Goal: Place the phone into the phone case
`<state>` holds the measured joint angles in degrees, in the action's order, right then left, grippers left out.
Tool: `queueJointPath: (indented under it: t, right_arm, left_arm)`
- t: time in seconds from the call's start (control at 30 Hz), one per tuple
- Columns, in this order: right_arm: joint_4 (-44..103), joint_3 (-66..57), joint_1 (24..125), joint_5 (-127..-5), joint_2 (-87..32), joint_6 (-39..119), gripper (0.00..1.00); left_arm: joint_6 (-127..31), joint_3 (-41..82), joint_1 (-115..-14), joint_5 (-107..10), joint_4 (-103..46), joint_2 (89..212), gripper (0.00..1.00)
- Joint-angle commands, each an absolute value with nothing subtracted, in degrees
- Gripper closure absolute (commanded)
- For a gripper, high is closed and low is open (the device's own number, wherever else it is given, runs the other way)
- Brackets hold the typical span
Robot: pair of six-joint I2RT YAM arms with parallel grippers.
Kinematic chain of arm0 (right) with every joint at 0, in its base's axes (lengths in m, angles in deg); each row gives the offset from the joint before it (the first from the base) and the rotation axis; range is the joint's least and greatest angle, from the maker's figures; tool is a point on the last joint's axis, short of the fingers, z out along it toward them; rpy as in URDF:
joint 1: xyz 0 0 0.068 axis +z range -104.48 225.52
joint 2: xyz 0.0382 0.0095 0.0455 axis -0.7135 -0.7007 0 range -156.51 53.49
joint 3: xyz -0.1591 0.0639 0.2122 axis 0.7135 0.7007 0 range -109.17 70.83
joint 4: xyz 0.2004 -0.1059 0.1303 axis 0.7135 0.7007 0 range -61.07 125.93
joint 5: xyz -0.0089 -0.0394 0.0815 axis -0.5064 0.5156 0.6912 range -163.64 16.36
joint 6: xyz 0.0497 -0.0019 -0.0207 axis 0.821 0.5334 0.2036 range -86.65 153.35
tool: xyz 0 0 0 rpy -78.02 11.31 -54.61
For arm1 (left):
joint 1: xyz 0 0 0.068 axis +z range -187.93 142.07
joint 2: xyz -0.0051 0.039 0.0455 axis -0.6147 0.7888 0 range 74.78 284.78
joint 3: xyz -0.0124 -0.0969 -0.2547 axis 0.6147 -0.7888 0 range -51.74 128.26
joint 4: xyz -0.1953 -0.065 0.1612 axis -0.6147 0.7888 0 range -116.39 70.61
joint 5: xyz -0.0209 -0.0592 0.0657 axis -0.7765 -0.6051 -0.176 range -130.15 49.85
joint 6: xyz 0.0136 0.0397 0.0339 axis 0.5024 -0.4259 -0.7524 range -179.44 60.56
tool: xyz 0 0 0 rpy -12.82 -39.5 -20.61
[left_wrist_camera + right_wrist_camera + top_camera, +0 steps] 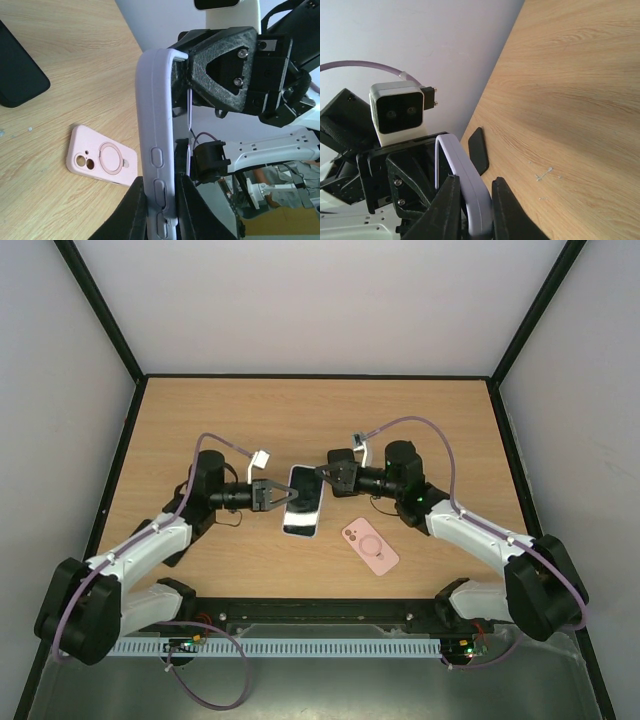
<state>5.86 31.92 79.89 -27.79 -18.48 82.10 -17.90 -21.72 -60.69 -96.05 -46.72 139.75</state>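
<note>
Nearest the left wrist camera, the left claw [162,200] is closed narrowly on the left long side of the phone [152,115], one finger on each face. The phone stands edge-on in this view, showing a pale lavender side with three raised buttons. The right claw [472,210] is at the opposite long side, near the top corner, one finger by each face. In the top view the phone is held between the two claws, clear of the table [200,420], dark face up with a light rim.

The pink phone case [370,546] lies flat on the table near the phone, on the right arm's side, back face up. It shows a circular ring mark and two round camera openings. Any lettering on it is too small to read.

A flat black object [15,70] lies on the table beside the left arm.
</note>
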Motion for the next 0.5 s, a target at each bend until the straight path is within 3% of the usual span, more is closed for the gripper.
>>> queueJointPath:
  t: [0.0, 0.2, 0.33, 0.47]
  right_arm:
    - [5.8, 28.5, 81.0, -25.9, -16.1, 82.2, 0.81]
    - [-0.3, 33.2, 81.0, -23.5, -16.7, 86.4, 0.51]
    - [-4.5, 36.0, 81.0, -21.8, -18.6, 89.2, 0.45]
    - [-6.3, 36.9, 81.0, -20.9, -19.1, 90.0, 0.48]
  left_arm:
    - [-20.1, -20.5, -60.6, -87.7, -41.5, 141.3, 0.97]
    - [-10.3, -22.6, -60.6, -90.6, -54.8, 140.2, 0.97]
    - [-6.9, -23.2, -60.6, -90.5, -59.5, 140.3, 0.97]
    - [-6.4, -22.8, -60.6, -89.9, -60.4, 141.1, 0.97]
